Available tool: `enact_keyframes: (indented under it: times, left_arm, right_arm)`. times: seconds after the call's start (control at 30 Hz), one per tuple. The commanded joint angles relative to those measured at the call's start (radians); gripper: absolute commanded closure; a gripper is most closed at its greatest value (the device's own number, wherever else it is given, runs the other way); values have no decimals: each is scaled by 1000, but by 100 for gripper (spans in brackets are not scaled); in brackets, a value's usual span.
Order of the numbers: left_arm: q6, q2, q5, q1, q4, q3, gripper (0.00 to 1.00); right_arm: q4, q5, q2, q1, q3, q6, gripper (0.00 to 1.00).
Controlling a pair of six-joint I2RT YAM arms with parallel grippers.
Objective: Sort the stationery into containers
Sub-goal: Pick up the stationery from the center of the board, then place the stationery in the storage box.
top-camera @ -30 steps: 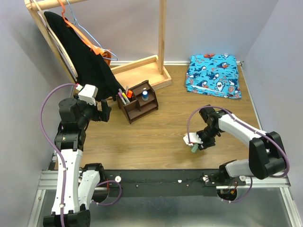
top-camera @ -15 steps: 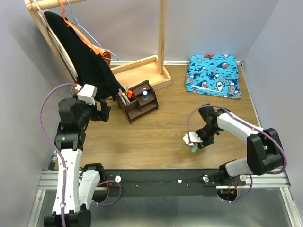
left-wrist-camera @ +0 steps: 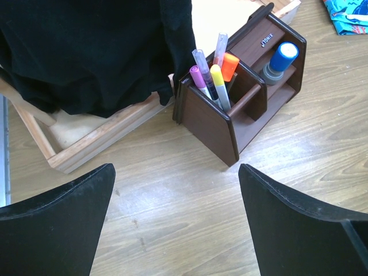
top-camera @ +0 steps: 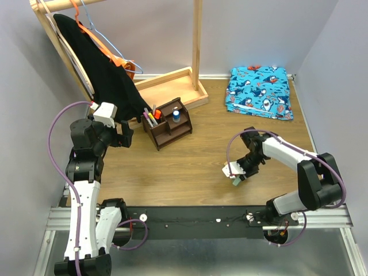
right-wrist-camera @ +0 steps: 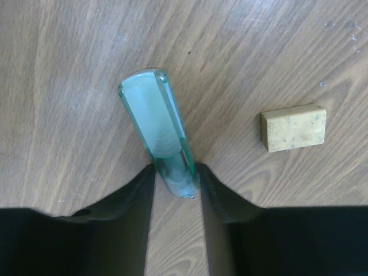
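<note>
A mint-green highlighter [right-wrist-camera: 154,123] lies flat on the wooden table, its near end between the fingers of my right gripper [right-wrist-camera: 175,172], which touch it on both sides. A tan eraser [right-wrist-camera: 293,127] sits just behind it, untouched. From above, the right gripper [top-camera: 237,175] is low over the highlighter [top-camera: 236,181] near the table's front. The dark brown organiser [left-wrist-camera: 210,123] holds purple [left-wrist-camera: 196,75], yellow [left-wrist-camera: 215,73] and orange-capped [left-wrist-camera: 230,62] pens and a blue-topped tube [left-wrist-camera: 283,56]. My left gripper [left-wrist-camera: 175,190] hovers open left of the organiser [top-camera: 168,123], holding nothing.
A black garment [top-camera: 103,69] and an orange hanger [top-camera: 118,57] hang on the tilted wooden rack at the back left. Its pale base frame [top-camera: 172,80] lies right behind the organiser. A folded blue shark-print cloth [top-camera: 260,91] lies at the back right.
The right gripper's fingers have narrowed onto the highlighter, and that arm has shifted slightly. The left arm has not moved.
</note>
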Motion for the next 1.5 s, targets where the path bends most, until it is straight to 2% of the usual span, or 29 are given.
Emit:
enact_keyframes:
  times: [0.0, 0.07, 0.17, 0.5, 0.7, 0.83, 0.93, 1.07, 1.27, 1.47]
  left_arm:
    - [1, -10, -4, 10, -17, 32, 2]
    - [1, -10, -4, 12, -19, 36, 2]
    - [-2, -13, -2, 13, -14, 34, 2]
    - [-33, -18, 19, 12, 21, 25, 2]
    - [-34, 7, 21, 13, 39, 57, 2]
    - [-62, 14, 22, 12, 41, 71, 2]
    - [-60, 14, 19, 12, 39, 83, 2]
    - [-62, 13, 16, 12, 36, 91, 2]
    - [-46, 11, 10, 13, 10, 109, 2]
    - [-43, 11, -1, 13, 12, 115, 2]
  right_arm:
    - [18, -26, -3, -4, -50, -28, 62]
    - [19, -26, -14, -4, -57, -9, 69]
    - [22, -30, -46, -6, -70, 20, 73]
    - [-71, -64, -248, -4, -53, 96, 77]
    - [-59, -162, -296, -3, 53, 340, 78]
    - [10, -190, -268, 4, 110, 577, 83]
    - [84, -191, -248, 16, 151, 714, 87]
    - [173, -193, -213, 34, 208, 879, 99]
    - [274, -171, -162, 82, 265, 1069, 99]
    - [363, -64, -95, 186, 344, 1300, 99]
